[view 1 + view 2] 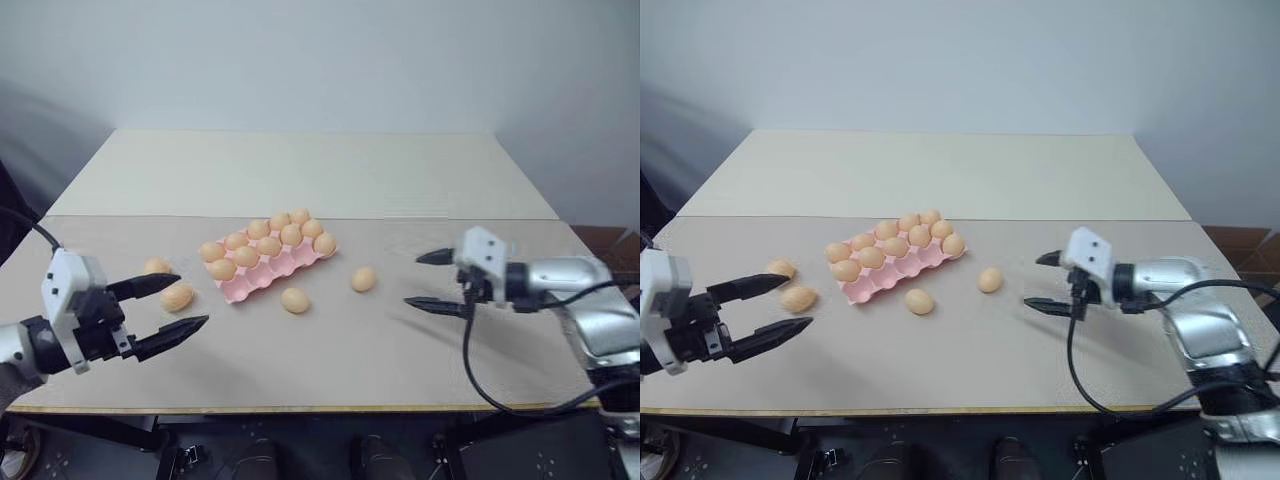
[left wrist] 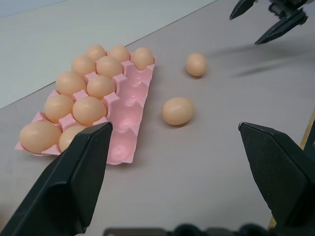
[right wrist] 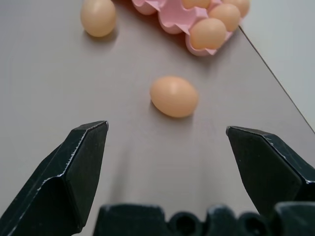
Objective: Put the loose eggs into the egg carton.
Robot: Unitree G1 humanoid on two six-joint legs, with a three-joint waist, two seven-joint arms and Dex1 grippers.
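The right gripper [image 1: 428, 281] has its two black fingers [image 3: 78, 172] spread wide with nothing between them, hovering above the grey-beige worktop [image 1: 330, 350] toward its right edge. Straight ahead of these fingers lies one small smooth orange-tan loose egg [image 3: 174, 96], resting on the worktop just off the right end of the carton. A second loose egg [image 1: 295, 300] lies beside the carton's near long side, a little nearer the front edge of the worktop.

The left gripper [image 1: 168, 307] also holds its black fingers [image 2: 74, 182] fully apart and empty, poised over the worktop close to its front left corner. Two more loose eggs sit near these fingers: one [image 1: 177, 296] between the fingertips as seen from the head camera, the other [image 1: 157, 266] just behind it, both left of the carton.

The flat pale pink moulded egg carton [image 1: 262, 280] lies at an angle around the middle of the worktop. Its two rows further from the robot are filled with eggs [image 1: 268, 245], while the cups of the nearest row [image 2: 129, 103] stand vacant except the one at the right end, which holds an egg.
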